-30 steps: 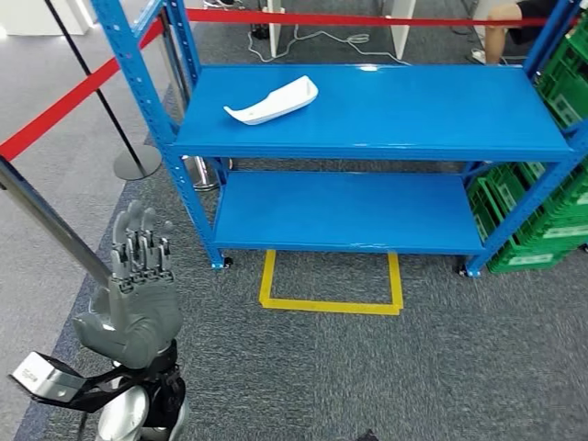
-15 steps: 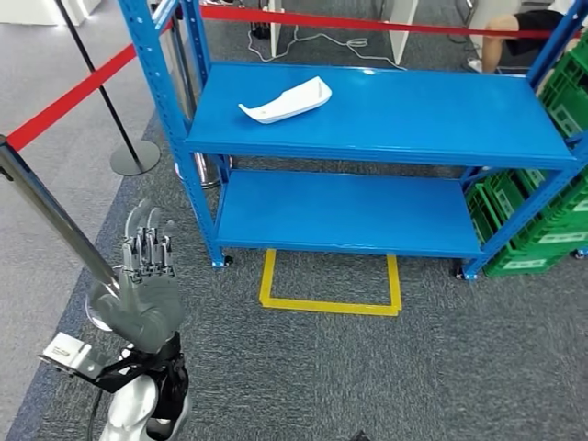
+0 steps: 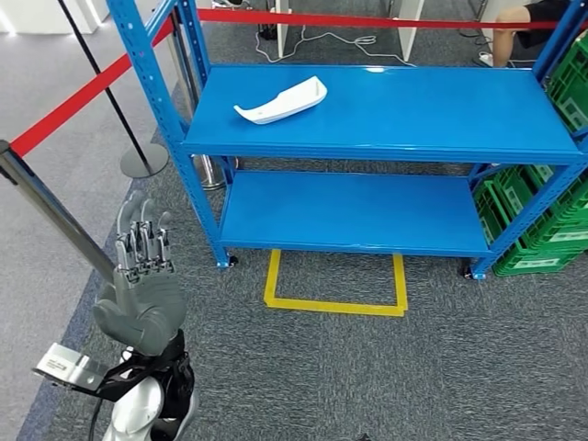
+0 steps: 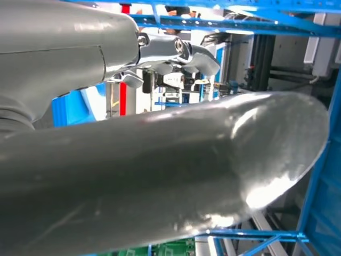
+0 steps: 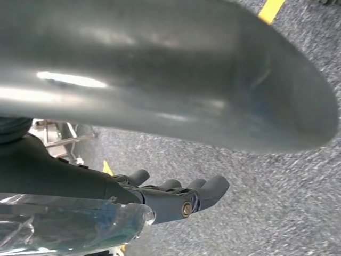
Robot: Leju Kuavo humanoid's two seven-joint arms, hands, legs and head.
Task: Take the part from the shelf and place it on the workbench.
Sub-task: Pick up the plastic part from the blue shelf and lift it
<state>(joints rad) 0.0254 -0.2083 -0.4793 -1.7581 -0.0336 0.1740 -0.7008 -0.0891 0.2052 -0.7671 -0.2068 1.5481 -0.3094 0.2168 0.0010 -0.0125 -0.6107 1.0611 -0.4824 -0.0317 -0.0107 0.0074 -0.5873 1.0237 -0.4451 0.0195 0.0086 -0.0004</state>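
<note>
While the white part (image 3: 281,100) lies flat on the top board of the blue shelf (image 3: 416,115), toward its 10 o'clock corner, nothing is touching it. It is long and shallow, like a small trough, and nothing lies in it. The lower board of the shelf is bare blue. Green crates (image 3: 548,216) are stacked at 3 o'clock, just beside the shelf's end post; what they hold cannot be made out. A yellow tape outline (image 3: 334,292) marks the grey carpet in front of the shelf, near 6 o'clock from the lower board. A red barrier belt (image 3: 66,108) runs from 9 o'clock up past the shelf's corner post.

The left hand (image 3: 142,276) is raised at 8 o'clock, well apart from the shelf, fingers extended upward and slightly apart, holding nothing. The right hand (image 5: 172,197) is seen in the right wrist view above the carpet, its fingers loosely extended with nothing in them.
</note>
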